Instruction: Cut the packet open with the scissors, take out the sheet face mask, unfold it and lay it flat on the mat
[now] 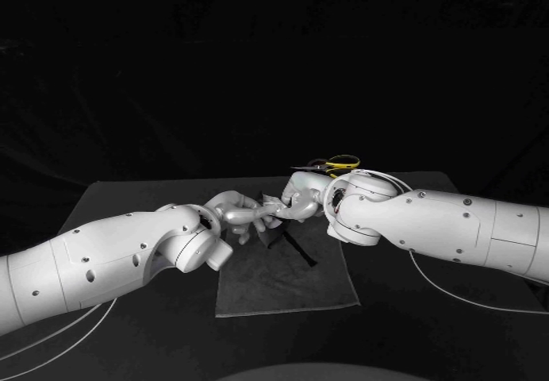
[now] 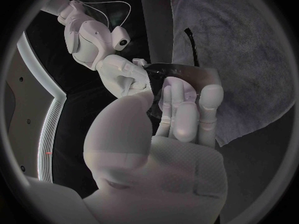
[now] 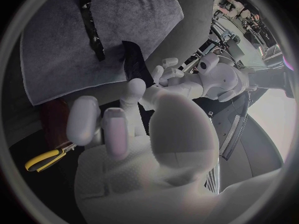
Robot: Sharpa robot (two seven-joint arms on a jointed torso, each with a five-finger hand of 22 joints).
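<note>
The dark packet (image 2: 184, 77) is held up over the grey mat (image 1: 286, 282) between both hands. My left hand (image 1: 238, 214) grips it from one side, its fingers (image 2: 187, 109) lying across the foil. My right hand (image 1: 300, 198) meets it from the other side and pinches the packet's edge (image 3: 134, 59) with its fingertips (image 2: 136, 79). A thin black strip (image 1: 301, 251) lies loose on the mat under the hands. The yellow-handled scissors (image 1: 333, 165) lie on the table behind my right arm, also seen as yellow handles (image 3: 45, 159). The mask itself is hidden.
The mat (image 2: 249, 45) covers the middle of the black table (image 1: 137, 194), with the strip (image 3: 92, 22) near its far half. Bare table lies to both sides of the mat and in front of it.
</note>
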